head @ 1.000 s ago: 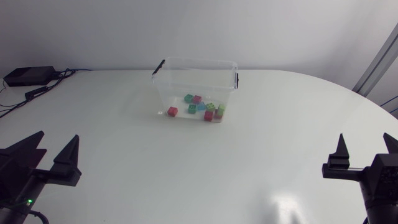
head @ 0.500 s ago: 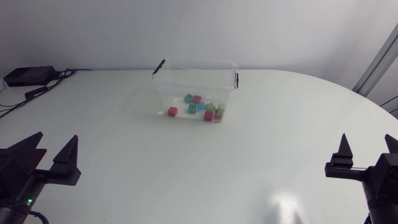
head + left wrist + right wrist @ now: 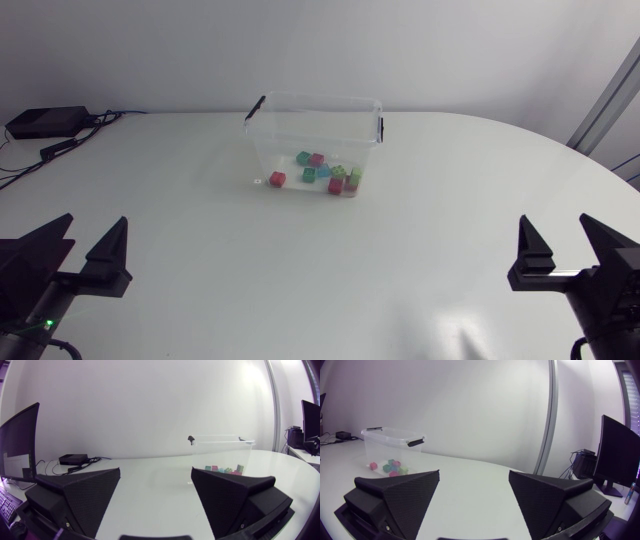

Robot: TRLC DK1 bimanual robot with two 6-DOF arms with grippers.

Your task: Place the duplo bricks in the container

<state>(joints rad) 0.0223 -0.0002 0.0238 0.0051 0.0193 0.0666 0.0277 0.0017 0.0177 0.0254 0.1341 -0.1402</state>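
Note:
A clear plastic container [image 3: 315, 100] with black clips stands at the back middle of the white table. Several duplo bricks [image 3: 322, 172] in red, green, blue and pink lie on its floor. My left gripper [image 3: 93, 220] is at the front left, open and holding nothing. At the front right my right gripper [image 3: 554, 222] is also open and bare. Both are far from the container. The left wrist view has its gripper [image 3: 155, 471] facing the container [image 3: 220, 445] and the bricks [image 3: 223, 468] in it. Ahead and to the left of the right gripper [image 3: 474, 474] is the container [image 3: 390, 442].
A black box [image 3: 40, 122] with cables lies at the table's back left corner. White tabletop [image 3: 300, 270] stretches between both grippers and the container.
My right gripper has shifted to the left, a little further in over the table. The left arm, the container and the bricks have not moved.

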